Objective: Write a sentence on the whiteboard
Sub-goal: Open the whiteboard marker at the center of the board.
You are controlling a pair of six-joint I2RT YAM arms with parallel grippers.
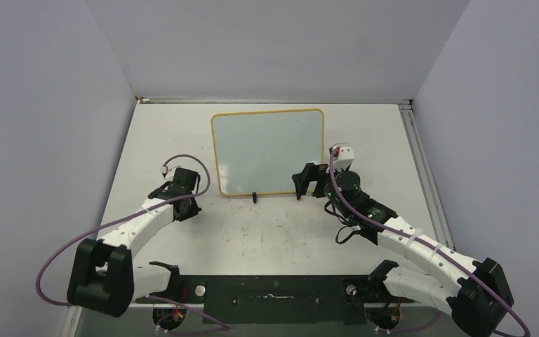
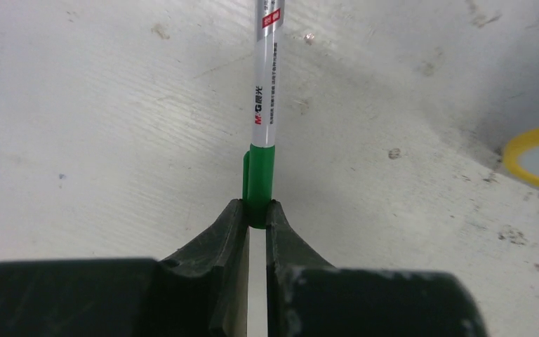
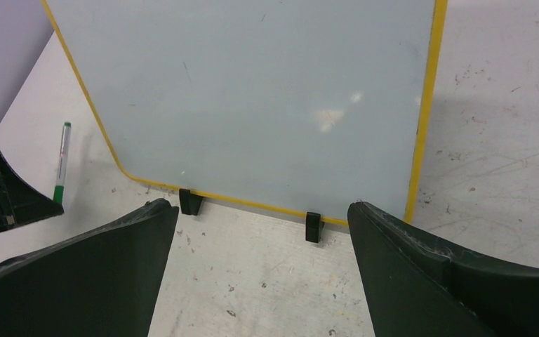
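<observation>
The whiteboard (image 1: 267, 151), white with a yellow frame, stands upright at the middle back of the table; its surface (image 3: 253, 98) is blank and no sentence shows on it. A white marker with a green cap (image 2: 263, 105) is held in my left gripper left of the board, and it also shows small in the right wrist view as the marker (image 3: 62, 161). My left gripper (image 2: 257, 207) is shut on the marker's green cap end. It sits left of the board. My right gripper (image 1: 307, 179) stands open in front of the board's right side, nothing between its fingers (image 3: 263, 207).
Two black clip feet (image 3: 190, 201) (image 3: 314, 226) stick out from the board's bottom edge. A metal rail (image 1: 421, 161) runs along the table's right side. Grey walls close in the back and both sides. A black base plate (image 1: 274, 295) lies between the arm bases.
</observation>
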